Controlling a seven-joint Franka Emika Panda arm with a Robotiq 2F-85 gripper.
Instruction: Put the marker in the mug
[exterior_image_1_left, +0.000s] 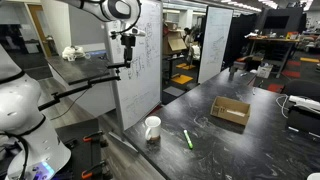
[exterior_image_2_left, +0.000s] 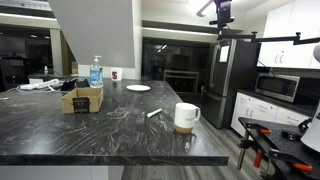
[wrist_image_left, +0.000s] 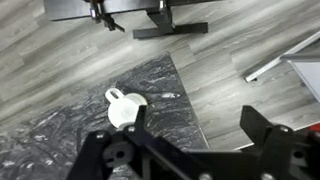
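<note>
The bright-green marker (exterior_image_1_left: 187, 139) lies flat on the dark marble table, a short way from the white mug (exterior_image_1_left: 152, 128); both show in both exterior views, the marker (exterior_image_2_left: 154, 112) just beside the mug (exterior_image_2_left: 185, 117) near the table's corner. My gripper (exterior_image_1_left: 128, 47) hangs high above the table, well above the mug, also seen at the top of an exterior view (exterior_image_2_left: 222, 22). In the wrist view the gripper (wrist_image_left: 195, 125) is open and empty, with the mug (wrist_image_left: 124, 108) far below by one finger. The marker is out of the wrist view.
A flat brown cardboard box (exterior_image_1_left: 230, 111) sits further along the table, also seen in an exterior view (exterior_image_2_left: 82, 99) with a pump bottle (exterior_image_2_left: 95, 71) and a white plate (exterior_image_2_left: 138, 88) behind it. A whiteboard (exterior_image_1_left: 138, 60) stands beside the table edge. The table corner and wood floor lie below the gripper.
</note>
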